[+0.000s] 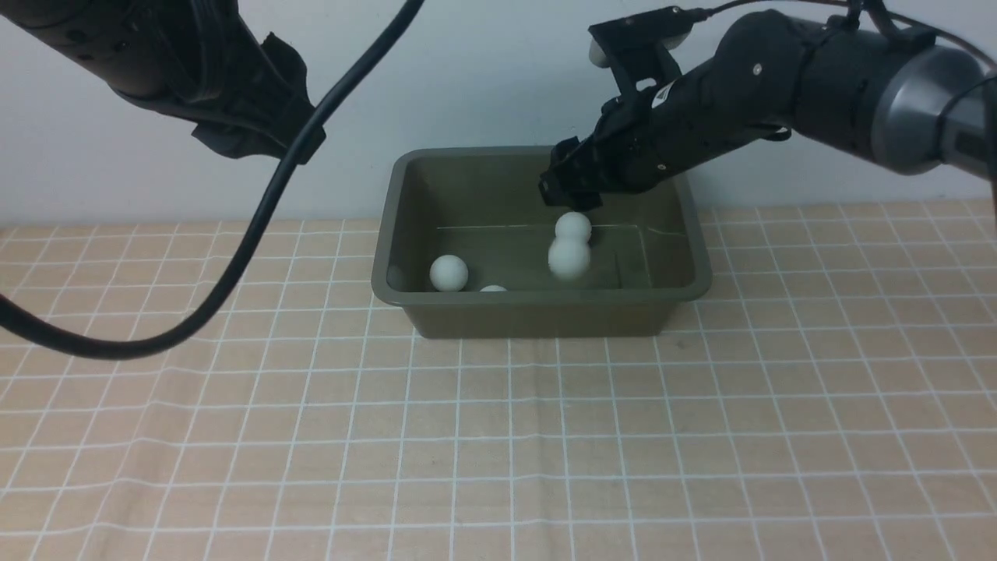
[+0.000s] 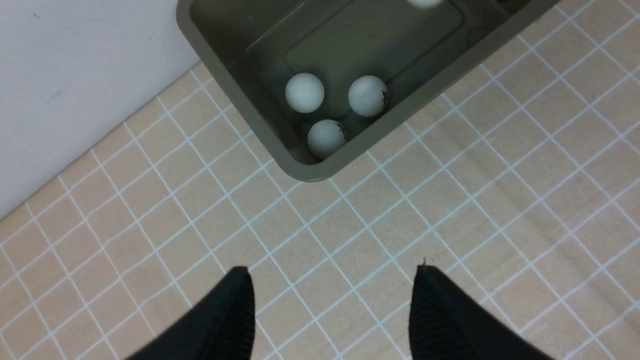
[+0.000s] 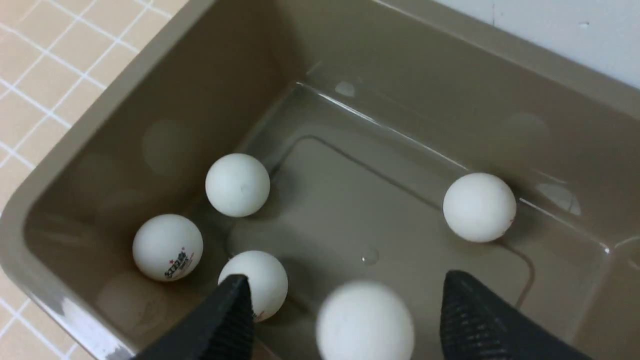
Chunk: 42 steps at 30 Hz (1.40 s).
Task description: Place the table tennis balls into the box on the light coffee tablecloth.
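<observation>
Over the right half of the box [image 1: 545, 298], holding the right gripper [image 1: 570, 199] spread wide, letting a blurred ball [image 1: 569, 259] fall inside beside four other balls [image 3: 237, 185] already resting there. Parking the left gripper [image 2: 332, 272] spread and empty above the tablecloth [image 1: 545, 436], left, likely for clearance.

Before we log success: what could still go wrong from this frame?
1. The falling table tennis ball, blurred under the open right gripper, is dropping beside a resting ball. It may glance off and bounce over the rim of the box.
2. The left arm's cable droops left of the box and might snag it when that arm moves.
</observation>
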{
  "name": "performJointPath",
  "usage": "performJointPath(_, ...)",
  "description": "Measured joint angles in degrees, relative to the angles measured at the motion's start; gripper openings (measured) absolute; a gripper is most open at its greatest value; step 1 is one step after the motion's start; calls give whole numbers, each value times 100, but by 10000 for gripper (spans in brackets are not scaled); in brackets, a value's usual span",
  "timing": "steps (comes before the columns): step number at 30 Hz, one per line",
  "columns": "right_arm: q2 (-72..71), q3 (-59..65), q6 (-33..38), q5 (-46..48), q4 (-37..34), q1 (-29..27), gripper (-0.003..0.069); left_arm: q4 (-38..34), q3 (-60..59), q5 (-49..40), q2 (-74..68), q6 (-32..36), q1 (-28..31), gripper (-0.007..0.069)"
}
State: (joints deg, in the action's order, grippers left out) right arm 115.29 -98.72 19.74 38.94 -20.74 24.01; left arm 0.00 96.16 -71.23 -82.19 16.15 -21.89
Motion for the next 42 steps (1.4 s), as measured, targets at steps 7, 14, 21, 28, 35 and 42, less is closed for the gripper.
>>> performJointPath(7,-473,12,-88,-53,575,-63,470,0,0,73,0,0,0,377)
performJointPath(14,-2027,12,-986,-53,2249,-245,470,0,0,236,0,0,0,377)
performJointPath(21,-3652,12,-1831,759,4071,-419,470,-92,0,760,0,0,0,377)
performJointPath(28,-5056,372,-1734,1449,3861,-427,465,-118,0,1043,0,0,0,377)
performJointPath(35,-6548,2512,-1039,1066,3022,-427,428,-135,0,1234,0,0,0,377)
performJointPath(42,-8031,4961,-1186,299,2720,-427,422,-242,0,1295,0,0,0,377)
